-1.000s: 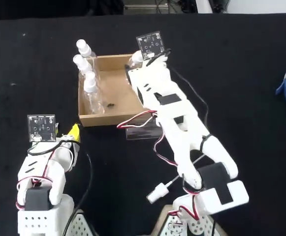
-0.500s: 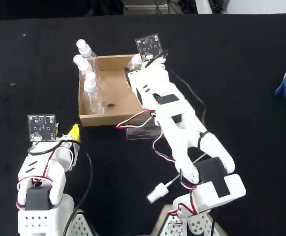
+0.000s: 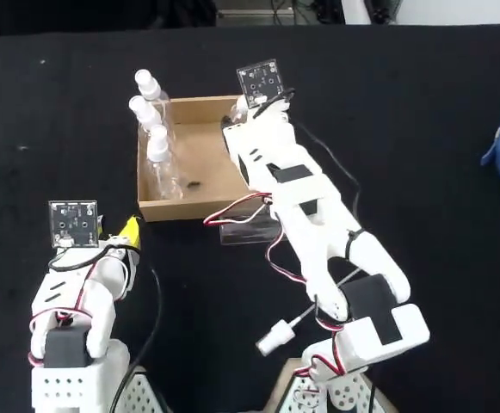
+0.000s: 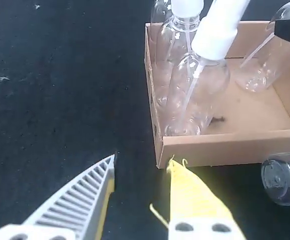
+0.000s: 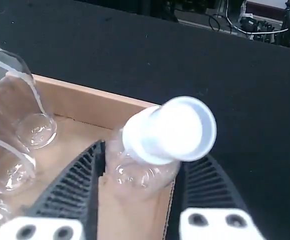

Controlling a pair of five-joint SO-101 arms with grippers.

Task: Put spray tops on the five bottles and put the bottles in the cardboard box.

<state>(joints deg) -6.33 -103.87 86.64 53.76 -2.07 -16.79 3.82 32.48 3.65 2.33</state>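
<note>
**Setting down the fourth bottle.** The capped bottle [image 5: 152, 170] stands on the floor at the far right corner of the cardboard box [image 3: 189, 209]. The right tool [image 5: 147, 160] is opening around its shoulder, just under the white spray top [image 5: 169, 130]. We judge the step in hand to be setting this bottle down inside the box. Its base already bears on the box floor, and the right wall of the box lies close beside it.

To do the step well, we would open the tool fully and lift vertically, so that nothing drags the top.

The three capped bottles [image 3: 157, 142] stand in a row along the left wall, well apart from this corner. A fifth bottle [image 3: 248, 232] lies on its side on the desk [image 3: 422, 129], just beside the box's near wall and partly under the right arm. A loose spray top [image 3: 275, 335] lies nearer, by that arm's base. The left tool [image 4: 142, 162] rests with its fingers apart at the box's near left corner.
</note>
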